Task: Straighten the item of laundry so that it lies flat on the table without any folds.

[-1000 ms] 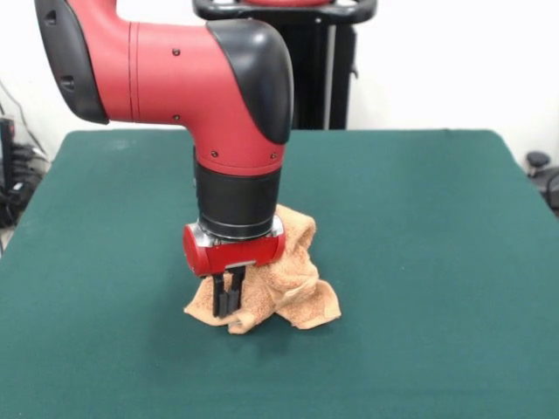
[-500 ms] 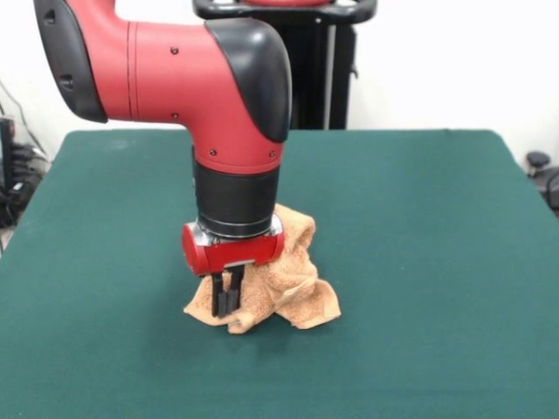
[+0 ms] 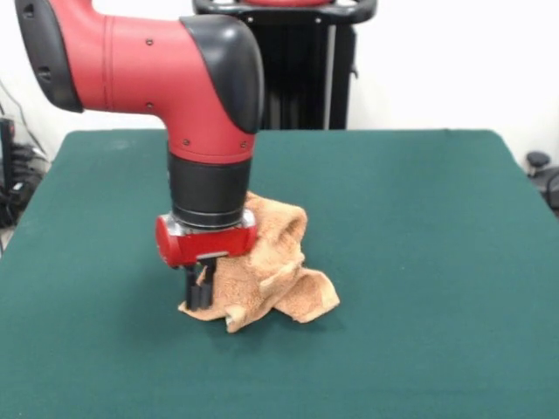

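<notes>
Beneath everything, table (image 3: 419,262): broad dark green felt-like top, reaching well out on all sides of the gripper, bare apart from the cloth.

Above, arm (image 3: 140,61): red and black, elbow bent, entering from the upper left of the front view, wrist pointing straight down, black collar over a red cuff just over the fingers.

Under and beside the gripper, towel (image 3: 266,271): orange-tan terry, bunched into a crumpled heap near the table's middle, not flat. Bulk of it piled to the picture-right of the fingers and behind them, rising behind the red cuff; one rumpled corner spread onto the felt further to the picture-right; a low edge lying at the fingertips. Several folds and creases across the surface.

At the bottom of the wrist, gripper (image 3: 199,292): black fingers pointing down, close together, tips at the towel's near left edge and pinched on the cloth there, close to the table top.
</notes>
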